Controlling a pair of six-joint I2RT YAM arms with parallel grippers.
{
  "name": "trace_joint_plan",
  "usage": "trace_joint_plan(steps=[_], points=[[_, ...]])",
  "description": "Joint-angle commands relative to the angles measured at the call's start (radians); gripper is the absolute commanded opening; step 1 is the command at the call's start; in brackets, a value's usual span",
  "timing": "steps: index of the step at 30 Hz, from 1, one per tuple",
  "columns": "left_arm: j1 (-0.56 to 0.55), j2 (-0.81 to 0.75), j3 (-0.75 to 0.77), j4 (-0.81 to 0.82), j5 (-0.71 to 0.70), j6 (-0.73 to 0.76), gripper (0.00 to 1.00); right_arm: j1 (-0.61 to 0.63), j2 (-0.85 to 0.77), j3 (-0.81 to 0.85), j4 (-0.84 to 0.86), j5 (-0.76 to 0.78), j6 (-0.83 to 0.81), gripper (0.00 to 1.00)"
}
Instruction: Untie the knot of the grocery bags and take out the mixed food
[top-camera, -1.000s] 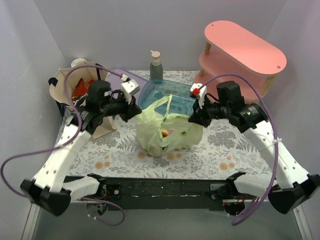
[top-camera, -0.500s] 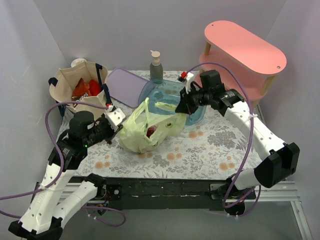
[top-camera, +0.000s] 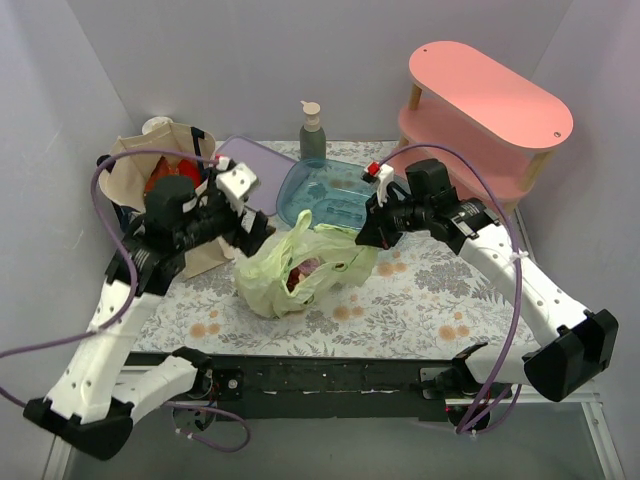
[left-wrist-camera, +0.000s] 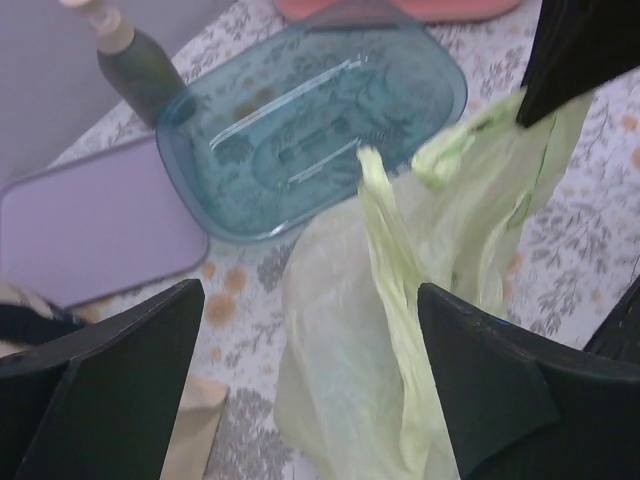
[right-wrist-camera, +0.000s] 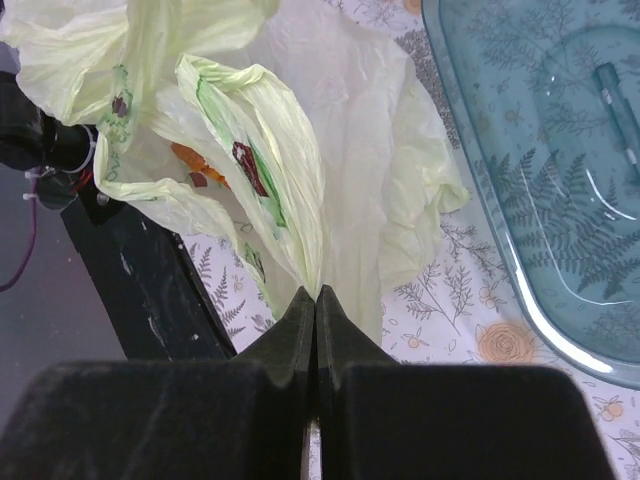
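Pinching the pale-green plastic bag (top-camera: 272, 285) by a handle (right-wrist-camera: 285, 190) in the right gripper (right-wrist-camera: 316, 293); holding left gripper (left-wrist-camera: 308, 300) wide (other loop (left-wrist-camera: 385, 215) between, ungripped).

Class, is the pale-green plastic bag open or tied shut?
Open. The pale-green plastic bag gapes with reddish food showing inside; the right claw pinches its edge.

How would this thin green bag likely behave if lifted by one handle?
Probably floppy: the bag is crinkled and drapes loosely from where the right gripper pinches its plastic. Likely light, though the food inside should weigh the bottom down. It may spill, since its mouth gapes.
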Motion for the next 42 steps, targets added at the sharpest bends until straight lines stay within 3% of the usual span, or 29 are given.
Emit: trace_joint_plan(steps=[1, 6, 12, 19, 23, 26, 30, 31, 32, 34, 35, 36, 38, 42], points=[[0.003, 0.167, 0.096, 0.162, 0.124, -0.151, 0.89, -0.005, -0.010, 0.123, 0.046, 0.004, -0.013, 0.01], [-0.004, 0.362, 0.147, 0.215, 0.291, -0.127, 0.90, -0.008, 0.004, 0.176, 0.052, 0.026, -0.012, 0.01], [-0.051, 0.442, 0.150, 0.175, 0.336, -0.054, 0.91, -0.045, -0.011, 0.156, 0.066, 0.037, 0.013, 0.01], [-0.152, 0.370, -0.020, 0.181, 0.143, 0.090, 0.92, -0.073, -0.036, 0.119, 0.071, 0.020, 0.011, 0.01], [-0.203, 0.347, -0.154, 0.261, -0.051, 0.156, 0.92, -0.077, -0.052, 0.093, 0.057, 0.013, -0.010, 0.01], [-0.206, 0.339, -0.190, 0.302, -0.205, 0.141, 0.82, -0.079, -0.056, 0.117, 0.022, 0.031, -0.067, 0.01], [-0.202, 0.286, -0.189, 0.278, -0.284, 0.125, 0.60, -0.090, -0.060, 0.157, -0.023, 0.121, -0.127, 0.01], [-0.202, 0.278, -0.175, 0.258, -0.255, 0.111, 0.47, -0.091, -0.063, 0.165, -0.035, 0.131, -0.144, 0.01], [-0.198, 0.273, -0.160, 0.218, -0.229, 0.089, 0.38, -0.091, -0.062, 0.178, -0.041, 0.137, -0.162, 0.25], [-0.198, 0.269, -0.106, 0.192, -0.139, 0.007, 0.11, -0.090, -0.054, 0.270, -0.061, 0.091, -0.242, 0.37], [-0.198, 0.272, -0.089, 0.174, -0.099, -0.015, 0.05, -0.088, -0.054, 0.301, -0.054, 0.052, -0.269, 0.51], [-0.198, 0.278, -0.071, 0.167, -0.073, -0.029, 0.00, -0.081, -0.054, 0.351, -0.043, 0.001, -0.300, 0.56], [-0.197, 0.299, -0.042, 0.179, -0.011, -0.093, 0.00, -0.027, -0.071, 0.369, -0.011, -0.018, -0.378, 0.58], [-0.192, 0.336, -0.009, 0.199, 0.059, -0.187, 0.00, 0.165, -0.082, 0.357, -0.090, 0.006, -0.548, 0.50]])
